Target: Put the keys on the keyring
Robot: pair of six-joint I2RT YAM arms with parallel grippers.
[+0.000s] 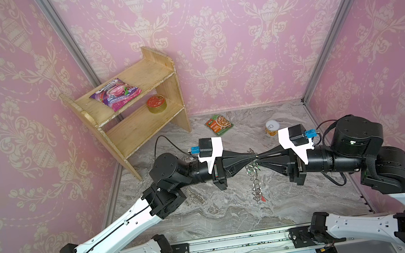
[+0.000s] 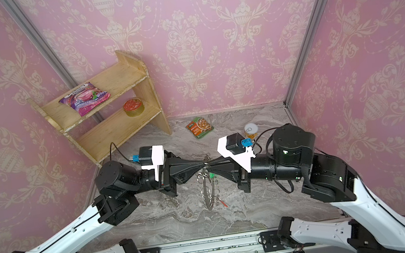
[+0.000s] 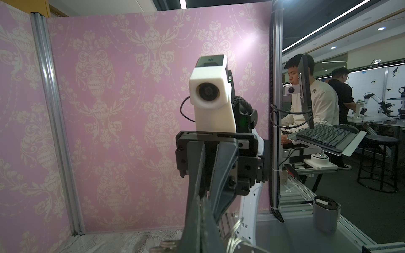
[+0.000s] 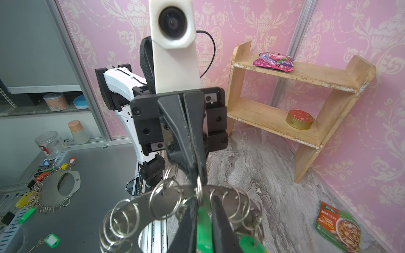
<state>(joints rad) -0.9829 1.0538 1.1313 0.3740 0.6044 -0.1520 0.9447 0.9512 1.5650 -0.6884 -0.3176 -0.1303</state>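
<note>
The keyring [image 1: 255, 178] [image 2: 208, 188] hangs edge-on above the marble table, between my two arms. My left gripper [image 1: 255, 156] [image 2: 204, 162] [image 3: 202, 203] is shut on its upper rim, among the wire loops [image 3: 235, 236]. My right gripper [image 1: 260, 158] [image 2: 208, 165] [image 4: 206, 201] meets it tip to tip and is closing on a green key [image 4: 203, 225] [image 2: 211, 175], pressed against the grey plate [image 4: 142, 202] by a loop. A second green key [image 4: 249, 243] hangs from the ring. A red key [image 2: 224, 204] shows by the ring's low end.
A wooden shelf [image 1: 139, 109] at the back left holds a purple packet [image 1: 116, 93] and a red-lidded tin [image 1: 156, 104]. A green-orange food packet [image 1: 218, 125] and a white-lidded can [image 1: 272, 128] lie behind the grippers. Another ring plate with coloured keys [image 4: 59, 190] lies outside the stall.
</note>
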